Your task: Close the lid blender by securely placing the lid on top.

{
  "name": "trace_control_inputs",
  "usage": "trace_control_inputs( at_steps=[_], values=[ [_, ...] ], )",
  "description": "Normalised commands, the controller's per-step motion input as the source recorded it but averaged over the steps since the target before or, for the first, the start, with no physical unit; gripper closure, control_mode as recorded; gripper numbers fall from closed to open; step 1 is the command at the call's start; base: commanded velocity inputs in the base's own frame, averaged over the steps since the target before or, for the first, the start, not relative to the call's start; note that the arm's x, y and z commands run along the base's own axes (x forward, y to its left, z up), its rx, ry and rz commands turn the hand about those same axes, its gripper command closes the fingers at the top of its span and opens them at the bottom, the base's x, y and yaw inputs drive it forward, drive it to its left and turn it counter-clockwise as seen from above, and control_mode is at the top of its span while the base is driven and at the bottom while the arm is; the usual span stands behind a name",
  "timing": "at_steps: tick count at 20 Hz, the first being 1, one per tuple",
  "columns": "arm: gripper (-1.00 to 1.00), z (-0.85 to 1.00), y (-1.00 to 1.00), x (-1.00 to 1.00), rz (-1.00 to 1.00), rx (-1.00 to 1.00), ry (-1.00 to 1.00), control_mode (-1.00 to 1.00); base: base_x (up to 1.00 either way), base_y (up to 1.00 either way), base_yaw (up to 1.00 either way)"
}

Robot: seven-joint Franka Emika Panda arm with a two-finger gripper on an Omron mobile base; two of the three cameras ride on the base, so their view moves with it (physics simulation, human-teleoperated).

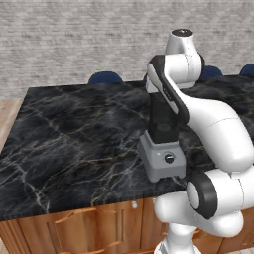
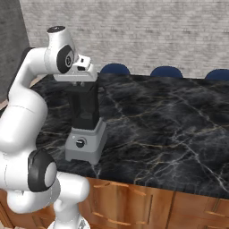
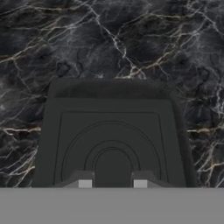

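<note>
One gripper (image 2: 81, 83) hangs mid-left over the blender (image 2: 85, 129), fingertips (image 3: 85, 183) apart around the lid (image 3: 111, 144), likely seating it square on the jar.

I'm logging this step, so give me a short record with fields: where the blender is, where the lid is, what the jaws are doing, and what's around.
blender: grey base with black knob, near the counter's front edge, dark jar upright on it
lid: black, square, directly under the hand, at the jar's top
gripper: right above the lid, jaws slightly apart; grip cannot be told
counter: dark marble over wooden cabinets
chairs: blue, behind the counter
</note>
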Motion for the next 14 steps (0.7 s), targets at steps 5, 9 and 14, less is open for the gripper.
trace_control_inputs(
  at_steps=[5,9,14],
  values=[
    [1.00,-0.09,0.00,0.05,-0.01,0.00,0.04,-1.00,0.00,0.00,0.00],
    [-1.00,0.00,0.00,0.00,0.00,0.00,0.00,-1.00,0.00,0.00,0.00],
    [-1.00,0.00,-0.04,0.00,0.00,0.00,-0.03,-1.00,0.00,0.00,0.00]
  ],
)
